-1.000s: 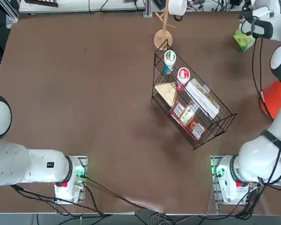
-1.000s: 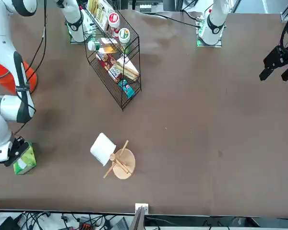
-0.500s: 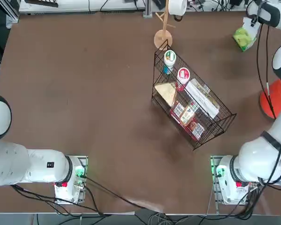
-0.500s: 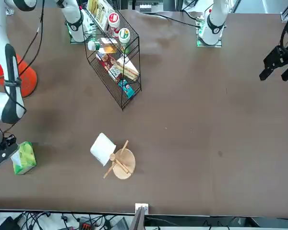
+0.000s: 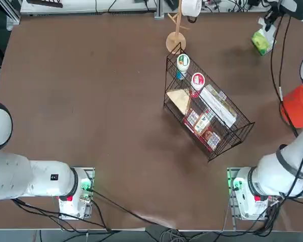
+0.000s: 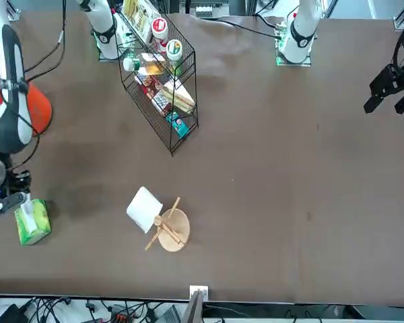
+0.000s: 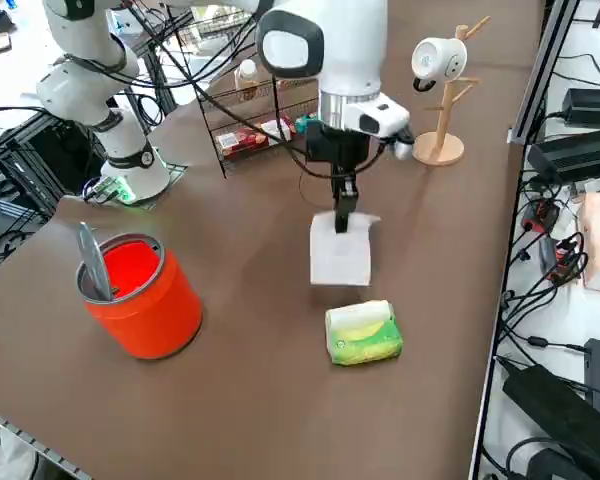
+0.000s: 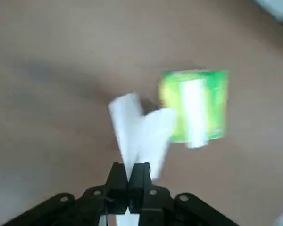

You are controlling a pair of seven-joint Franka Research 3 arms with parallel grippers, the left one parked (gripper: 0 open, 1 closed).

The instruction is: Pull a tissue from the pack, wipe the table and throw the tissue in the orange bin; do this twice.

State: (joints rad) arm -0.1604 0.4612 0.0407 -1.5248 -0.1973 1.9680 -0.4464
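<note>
- Top view: the pack lies near the far right corner of the tabletop, and the right end effector, a second ago low over it, is now raised just beyond it with a white tissue hanging from it. The orange bin stands at the right edge.
- Front view: the tissue that has come out hangs over the pack.
- Right side view: the tissue hangs free, clear of the pack.
- Right wrist view: the fingers are pressed together, pinching the tissue.
- Judgement: the pull looks done; wiping the tabletop comes next.
</note>
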